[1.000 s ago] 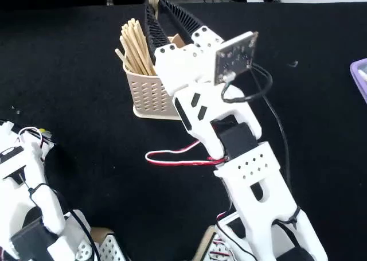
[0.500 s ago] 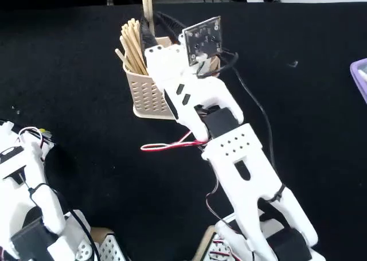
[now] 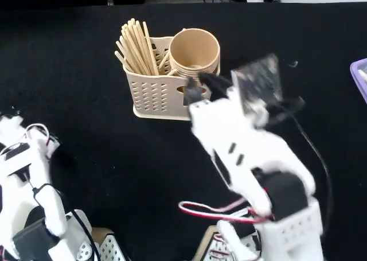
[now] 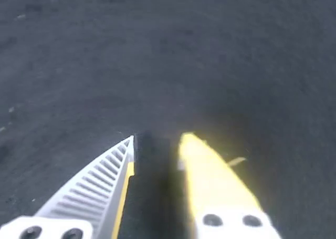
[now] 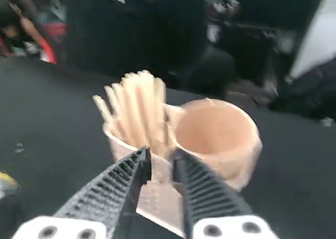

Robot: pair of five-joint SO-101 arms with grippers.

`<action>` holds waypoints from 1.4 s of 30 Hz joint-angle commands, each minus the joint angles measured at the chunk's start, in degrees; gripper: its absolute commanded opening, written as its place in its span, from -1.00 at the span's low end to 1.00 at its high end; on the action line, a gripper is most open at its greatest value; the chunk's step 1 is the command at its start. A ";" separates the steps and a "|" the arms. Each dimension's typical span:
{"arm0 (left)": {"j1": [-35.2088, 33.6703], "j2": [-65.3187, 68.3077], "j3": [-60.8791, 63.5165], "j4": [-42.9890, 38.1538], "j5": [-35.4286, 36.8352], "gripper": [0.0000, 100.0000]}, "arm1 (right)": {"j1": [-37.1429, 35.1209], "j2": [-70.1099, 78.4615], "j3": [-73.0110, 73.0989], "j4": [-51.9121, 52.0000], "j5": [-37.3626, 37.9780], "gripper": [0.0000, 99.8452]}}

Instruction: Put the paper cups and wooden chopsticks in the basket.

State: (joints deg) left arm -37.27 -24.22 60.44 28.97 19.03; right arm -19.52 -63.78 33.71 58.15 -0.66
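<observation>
Right pincer (image 5: 160, 157): black ribbed jaws parted by a narrow gap, nothing between them. In the high view its jaw tips overlap the near wall of the basket at the right end, in front of the cups.

Left pincer (image 4: 157, 142): one white ribbed jaw and one yellow jaw stand slightly apart, empty, and face bare black table cloth (image 3: 86, 140). That arm is at the near left corner, well apart from the basket.

Beige perforated plastic basket (image 3: 152, 94): upright on the cloth and undisturbed.

Nested stack of tan paper cups (image 3: 195, 50): upright in the compartment on the right arm's side, mouth up, rim well above the basket wall.

Bundle of pale wooden chopsticks (image 3: 136, 49): stands on end in the other compartment, fanned and leaning, tips above the rim.

Assessment: no loose cup or chopstick is seen on the cloth, so the task appears complete or very nearly so.

Handling, as judged:
- The cups are light and thin-walled and would crush under a hard squeeze. A gentle pinch over the rolled rim, the stiffest part, is advised.
- The chopsticks are light, stiff, smooth and slender, so liable to roll or slide out. They are best taken across the shaft near the middle, jaws fully closed.
- The basket is light enough to shift or tip if nudged.

A purple object (image 3: 360, 74) lies at the table's far right edge; its nature cannot be told.
</observation>
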 commanded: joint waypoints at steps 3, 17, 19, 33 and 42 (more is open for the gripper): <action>2.77 -2.73 -0.48 1.58 -4.04 -0.95 | 14.15 -16.66 17.71 -1.41 -0.35 -0.98; 14.20 -38.68 19.82 1.76 -13.36 -0.94 | 20.40 -43.30 46.90 0.09 -0.79 -0.97; 14.73 -44.66 23.08 1.76 -13.63 -0.94 | 20.48 -43.56 47.25 2.64 -0.70 -0.97; 25.27 -80.18 36.79 11.87 -14.07 -0.94 | 20.57 -44.88 58.95 15.91 -0.53 -0.97; 29.23 -78.51 37.05 27.25 -25.23 -0.94 | 20.92 -44.70 62.90 16.62 -0.35 -0.97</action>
State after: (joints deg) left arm -8.88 -102.46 96.22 46.64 -3.12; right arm -0.18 -103.08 96.48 74.42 -0.66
